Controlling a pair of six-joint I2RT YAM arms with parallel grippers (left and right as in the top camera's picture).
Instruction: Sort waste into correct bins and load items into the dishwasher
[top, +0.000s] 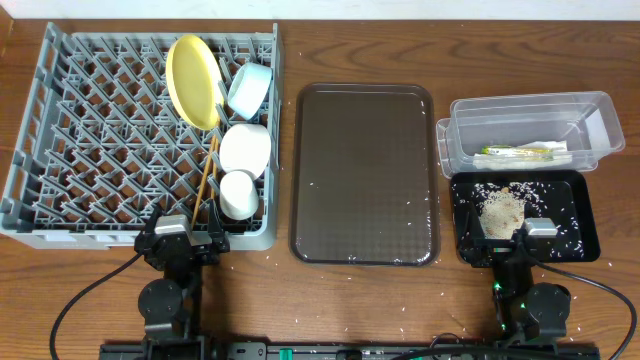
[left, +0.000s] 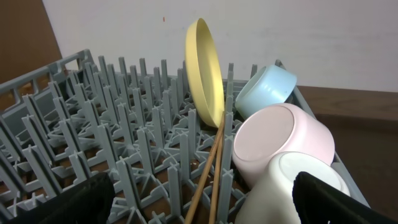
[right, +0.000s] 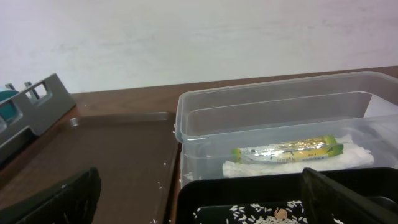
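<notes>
The grey dish rack (top: 90, 130) holds the yellow plate (top: 192, 80) on edge, the light blue bowl (top: 250, 90), the white bowl (top: 245, 150), the white cup (top: 238, 194) and the wooden chopsticks (top: 207, 180). They also show in the left wrist view: plate (left: 205, 68), blue bowl (left: 267, 90), white bowl (left: 283, 140), cup (left: 286, 186), chopsticks (left: 211, 168). The clear tub (top: 530, 135) holds the white wrapper (right: 298, 163) and the green-and-yellow packet (right: 289, 149). The black tray (top: 580, 215) holds rice scraps (top: 503, 212). My left gripper (top: 185, 240) and right gripper (top: 520, 240) are open and empty at the front.
The dark brown serving tray (top: 365, 170) lies between the rack and the bins. Stray rice grains are scattered on the wooden table near its front edge (top: 400, 300). Cables run from both arm bases along the front.
</notes>
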